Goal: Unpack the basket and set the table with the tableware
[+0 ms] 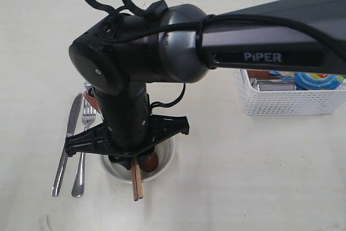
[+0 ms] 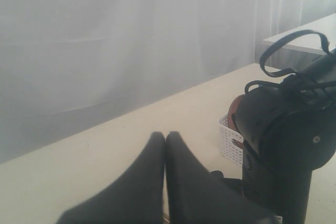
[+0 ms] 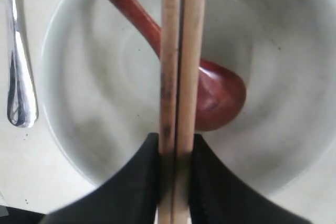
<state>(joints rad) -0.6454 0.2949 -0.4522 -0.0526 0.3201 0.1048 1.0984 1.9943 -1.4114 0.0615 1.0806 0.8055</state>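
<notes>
The bowl stands on the table, left of the middle and toward the near edge in the exterior view; the spoon lies in it; the two chopsticks run side by side, touching, over the bowl and across the spoon, their ends past its near rim; the fork lies just left of the bowl, the knife further left beside it; the basket sits well apart, right and further back, with the snack bag in it.
</notes>
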